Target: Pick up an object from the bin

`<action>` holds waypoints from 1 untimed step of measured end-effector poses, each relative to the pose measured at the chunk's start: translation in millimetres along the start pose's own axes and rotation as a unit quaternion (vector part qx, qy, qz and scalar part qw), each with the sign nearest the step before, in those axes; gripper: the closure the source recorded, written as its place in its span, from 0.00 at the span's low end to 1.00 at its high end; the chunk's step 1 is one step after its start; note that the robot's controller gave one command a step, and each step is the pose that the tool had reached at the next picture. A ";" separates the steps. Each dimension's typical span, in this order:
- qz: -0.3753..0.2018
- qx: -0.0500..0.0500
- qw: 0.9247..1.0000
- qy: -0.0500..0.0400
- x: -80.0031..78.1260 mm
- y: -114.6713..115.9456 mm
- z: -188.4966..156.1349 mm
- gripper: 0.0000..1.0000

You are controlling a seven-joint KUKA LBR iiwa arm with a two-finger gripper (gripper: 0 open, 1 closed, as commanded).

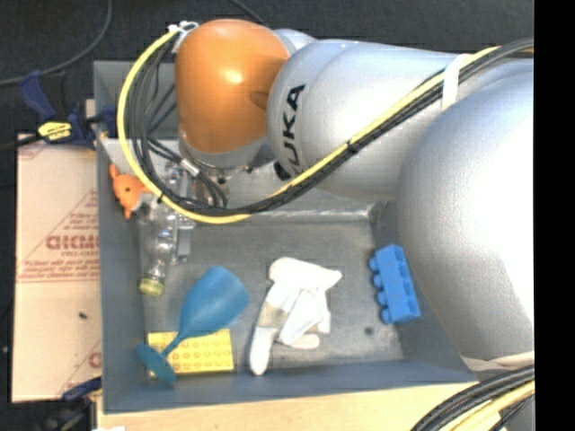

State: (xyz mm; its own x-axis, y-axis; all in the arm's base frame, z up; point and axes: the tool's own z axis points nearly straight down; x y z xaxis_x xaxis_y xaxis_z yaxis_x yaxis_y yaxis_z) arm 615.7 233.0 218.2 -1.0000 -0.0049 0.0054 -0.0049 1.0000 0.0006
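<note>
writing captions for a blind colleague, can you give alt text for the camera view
A KUKA arm reaches from the right into a grey metal bin, its gripper at the left side near a small orange thing. Nearer the front lie a blue plastic goblet across a yellow studded plate, a white thing and a blue studded brick.

My gripper hangs low by the left wall of the grey bin, under my orange wrist cover. A small yellowish piece lies just below it, and an orange thing just above. Nearer the front, a blue goblet lies tipped over a yellow studded plate. A crumpled white thing and a blue brick lie further right.
</note>
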 end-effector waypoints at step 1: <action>0.002 -0.001 1.000 -0.004 -1.9 -1.2 -5.4 0.00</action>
State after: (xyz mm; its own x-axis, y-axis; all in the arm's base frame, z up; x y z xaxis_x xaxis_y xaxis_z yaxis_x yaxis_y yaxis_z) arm 617.6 231.8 223.5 -1.0000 -0.0001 -0.0029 -0.0001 1.0000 0.0024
